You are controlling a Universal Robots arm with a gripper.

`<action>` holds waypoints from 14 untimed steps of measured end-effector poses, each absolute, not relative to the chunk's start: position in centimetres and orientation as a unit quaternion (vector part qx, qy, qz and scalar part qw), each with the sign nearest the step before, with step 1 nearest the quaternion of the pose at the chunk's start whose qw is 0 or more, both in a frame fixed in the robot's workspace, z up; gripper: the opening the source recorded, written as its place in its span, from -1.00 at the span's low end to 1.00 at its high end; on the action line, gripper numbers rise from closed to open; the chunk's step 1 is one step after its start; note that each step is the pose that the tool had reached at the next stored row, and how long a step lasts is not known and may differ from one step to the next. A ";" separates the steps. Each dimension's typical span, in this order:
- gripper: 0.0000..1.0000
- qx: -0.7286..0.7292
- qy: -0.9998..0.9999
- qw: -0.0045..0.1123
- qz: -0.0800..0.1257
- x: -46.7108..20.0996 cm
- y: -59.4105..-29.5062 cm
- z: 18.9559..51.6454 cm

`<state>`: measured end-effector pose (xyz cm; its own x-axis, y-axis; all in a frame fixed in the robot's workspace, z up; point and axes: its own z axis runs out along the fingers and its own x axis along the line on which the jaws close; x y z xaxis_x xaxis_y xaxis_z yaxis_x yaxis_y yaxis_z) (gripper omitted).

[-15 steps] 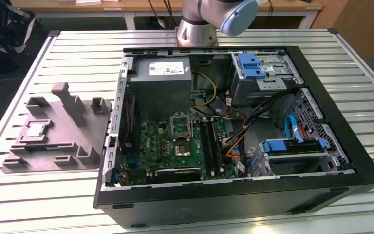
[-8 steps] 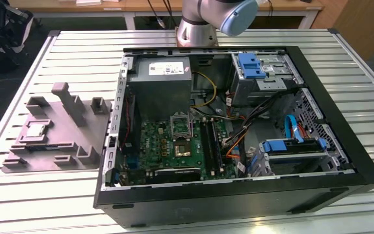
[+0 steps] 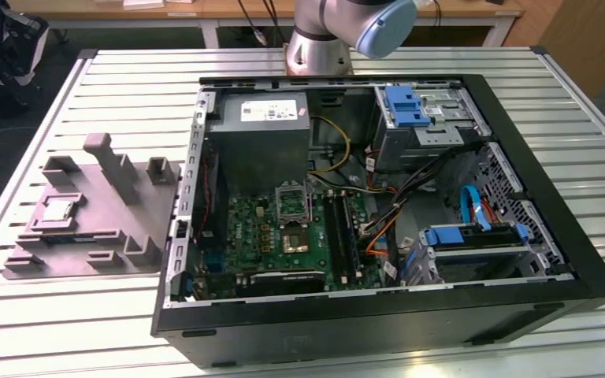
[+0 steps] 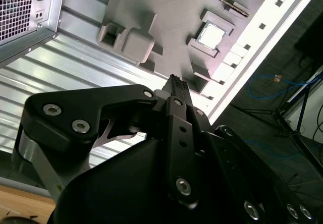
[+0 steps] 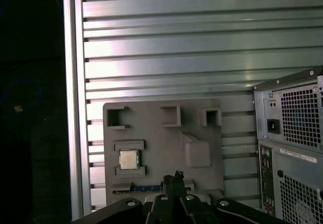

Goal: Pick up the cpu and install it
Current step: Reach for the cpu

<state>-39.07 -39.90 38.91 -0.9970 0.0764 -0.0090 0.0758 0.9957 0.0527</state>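
While my gripper (image 5: 175,177) hangs high above the table (image 5: 202,57), its fingers are pressed together and grip nothing. The cpu (image 5: 128,159) lies flat, metal top up, in a square recess of the grey holder (image 5: 161,133). The holder rests on the slatted table just beside the open case (image 3: 387,315), on the exterior view's left of it. The socket (image 3: 292,202) sits on the green board (image 3: 255,236) inside the case, well apart from the cpu, so nothing is installed yet.

What matters is the offset. In both wrist views my fingertips line up with one edge of the holder, about midway along it. The cpu lies to one side of them, away from the case and toward the table's rim. It is not under the tips.

The holder's big raised block (image 5: 197,153) stands on the case side of my tips, so I judge it is not between me and the cpu. Being square, the cpu has no long axis to favour, and its sides run parallel with the holder's edges. Two low lips bound it on opposite sides, and the other two sides look free, as far as I can tell.
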 end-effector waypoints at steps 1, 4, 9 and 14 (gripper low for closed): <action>-0.79 0.038 0.999 0.006 0.026 -39.1 -39.9 38.9; -0.79 0.038 0.999 0.006 0.026 -39.2 -39.9 38.9; -0.79 0.038 0.999 0.006 0.026 -39.5 -39.9 38.9; -0.79 0.038 0.999 0.006 0.026 -39.7 -39.9 38.9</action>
